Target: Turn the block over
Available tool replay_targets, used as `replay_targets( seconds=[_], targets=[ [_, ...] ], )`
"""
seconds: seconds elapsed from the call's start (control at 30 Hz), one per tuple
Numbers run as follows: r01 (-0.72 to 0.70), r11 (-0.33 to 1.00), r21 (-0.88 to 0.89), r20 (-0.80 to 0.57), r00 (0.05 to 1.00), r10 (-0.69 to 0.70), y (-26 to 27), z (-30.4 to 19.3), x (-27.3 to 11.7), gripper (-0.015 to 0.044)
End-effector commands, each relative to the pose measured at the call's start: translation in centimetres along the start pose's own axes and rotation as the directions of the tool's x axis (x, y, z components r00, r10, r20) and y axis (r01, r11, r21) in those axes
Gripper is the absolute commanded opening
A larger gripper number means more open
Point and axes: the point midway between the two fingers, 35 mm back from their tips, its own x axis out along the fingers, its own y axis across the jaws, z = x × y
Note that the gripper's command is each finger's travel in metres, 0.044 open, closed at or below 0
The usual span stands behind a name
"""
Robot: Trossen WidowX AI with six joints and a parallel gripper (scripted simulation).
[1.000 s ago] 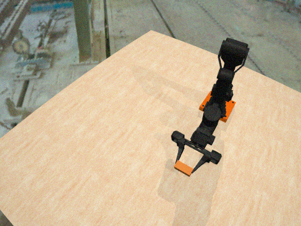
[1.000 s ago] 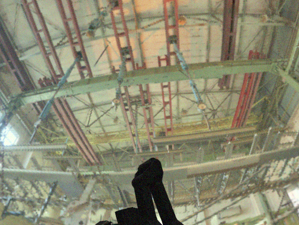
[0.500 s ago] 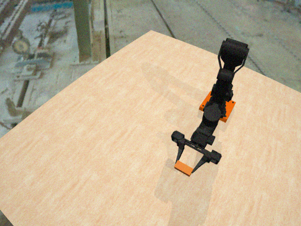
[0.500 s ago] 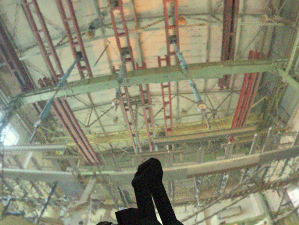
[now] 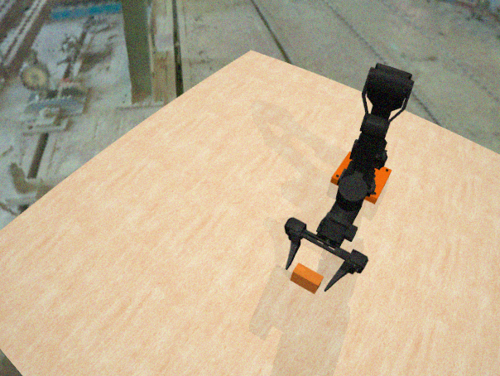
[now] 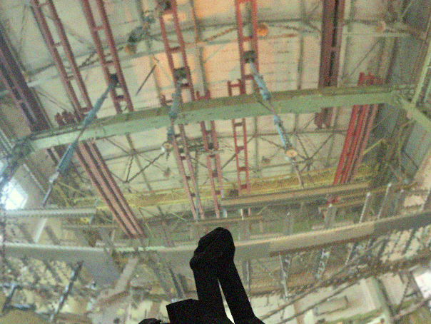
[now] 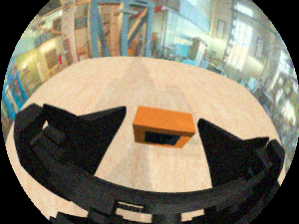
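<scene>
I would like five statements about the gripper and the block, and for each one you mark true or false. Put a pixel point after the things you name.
1. The gripper [image 5: 305, 280] [image 7: 162, 115] is open. True.
2. The block [image 5: 305, 279] [image 7: 163, 123] is squeezed between the fingers. False: there is a gap on each side of it.
3. The dark mark [image 7: 160, 137] is on the block's top face. False: it is on the side face toward the wrist camera.
4. The block is orange. True.
5. The arm's base plate [image 5: 384, 175] is blue. False: it is orange.

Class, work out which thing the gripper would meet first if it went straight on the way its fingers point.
Probably the orange block, which lies ahead between the spread fingers of the gripper; its exact depth is unclear.
</scene>
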Motion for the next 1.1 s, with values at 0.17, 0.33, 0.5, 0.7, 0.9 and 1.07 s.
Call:
replay_targets(
  seconds=[0.17, 0.33, 0.5, 0.7, 0.9, 1.07],
  targets=[
    [0.003, 1.0, -0.006, -0.005, 1.0, -0.003, 0.0, -0.2, -0.1, 0.044],
    [0.003, 1.0, -0.006, -0.005, 1.0, -0.003, 0.0, -0.2, -0.1, 0.044],
    [0.003, 1.0, -0.006, -0.005, 1.0, -0.003, 0.0, -0.2, -0.1, 0.044],
    [0.003, 1.0, -0.006, -0.011, 1.0, -0.003, 0.0, -0.2, 0.0, 0.044],
    [-0.001, 1.0, -0.006, -0.186, 0.983, 0.0, 0.3, 0.5, 2.0, 0.044],
    [-0.001, 1.0, -0.006, -0.342, 0.94, -0.001, 0.4, 2.3, 1.6, 0.044]
  ],
)
